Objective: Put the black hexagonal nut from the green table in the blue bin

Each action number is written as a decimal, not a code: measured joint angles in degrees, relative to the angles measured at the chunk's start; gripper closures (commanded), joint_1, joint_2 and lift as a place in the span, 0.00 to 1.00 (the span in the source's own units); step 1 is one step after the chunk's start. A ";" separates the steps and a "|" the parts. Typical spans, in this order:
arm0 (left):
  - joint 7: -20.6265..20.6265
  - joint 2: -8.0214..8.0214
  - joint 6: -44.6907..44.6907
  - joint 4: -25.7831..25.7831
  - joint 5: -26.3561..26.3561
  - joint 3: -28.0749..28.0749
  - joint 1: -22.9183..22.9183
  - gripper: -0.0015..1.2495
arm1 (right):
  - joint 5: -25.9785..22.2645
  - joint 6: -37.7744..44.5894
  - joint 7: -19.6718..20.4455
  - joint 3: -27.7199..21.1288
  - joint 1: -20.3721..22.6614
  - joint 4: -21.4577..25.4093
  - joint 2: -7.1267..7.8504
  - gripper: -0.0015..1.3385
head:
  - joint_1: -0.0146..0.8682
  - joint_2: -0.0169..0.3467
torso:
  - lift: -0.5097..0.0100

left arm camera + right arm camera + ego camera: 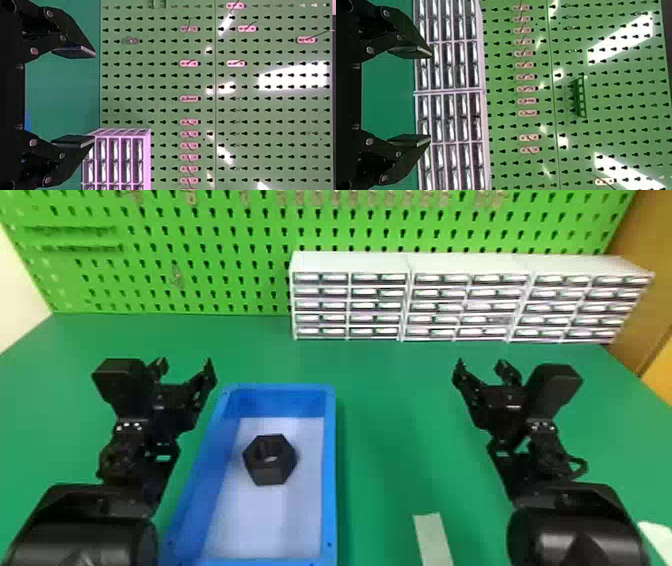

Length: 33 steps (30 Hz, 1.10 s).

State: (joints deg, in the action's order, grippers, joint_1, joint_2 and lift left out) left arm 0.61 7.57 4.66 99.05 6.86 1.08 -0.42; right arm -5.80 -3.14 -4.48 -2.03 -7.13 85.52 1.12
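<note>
plainly, the left gripper (184, 365) has its fingers wide apart — open air between them — at about eleven o'clock from the bin's middle in the head view. the right gripper (481, 366) is spread just as wide, at two o'clock from the bin (330, 470). inside the bin, on its pale floor near the middle, sits the nut (269, 472) — its hole facing up. at four o'clock from the nut, a pale strip (433, 537) lies on the table (385, 430).
</note>
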 measured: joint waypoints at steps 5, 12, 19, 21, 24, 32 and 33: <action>0.00 -0.01 0.07 0.00 0.08 0.04 0.02 0.39 | 0.00 0.18 0.01 0.09 0.01 0.00 0.07 0.38 | 0.79 0.19 | 0.79; 0.00 -0.01 0.12 0.00 0.09 0.07 0.07 0.39 | -0.02 0.49 0.00 0.14 0.01 0.00 0.19 0.38 | 0.79 0.19 | 0.79; 0.00 -0.01 0.17 0.00 0.10 0.15 0.05 0.39 | -0.09 0.55 0.01 0.01 0.08 0.00 0.16 0.38 | 0.79 0.19 | 0.79; 0.00 -0.01 0.18 0.00 0.11 0.15 0.05 0.39 | -0.09 0.60 0.05 0.03 0.08 0.00 0.17 0.38 | 0.79 0.19 | 0.79; 0.00 -0.01 0.18 0.00 0.21 0.15 0.01 0.38 | -0.09 0.74 0.09 -0.03 0.07 0.00 0.10 0.38 | 0.79 0.19 | 0.79; 0.00 -0.01 0.18 0.00 0.49 0.10 -0.01 0.38 | -0.01 0.94 0.09 -0.27 -0.23 0.00 -0.30 0.38 | 0.79 0.19 | 0.79; 0.00 -0.01 0.18 0.00 0.52 0.10 -0.01 0.38 | -0.01 0.94 0.09 -0.24 -0.27 0.00 -0.31 0.38 | 0.79 0.19 | 0.79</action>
State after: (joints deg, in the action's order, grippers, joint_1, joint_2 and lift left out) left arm 0.61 7.56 4.83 99.05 7.37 1.18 -0.43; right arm -5.81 -2.20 -4.39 -2.27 -7.40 85.52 0.80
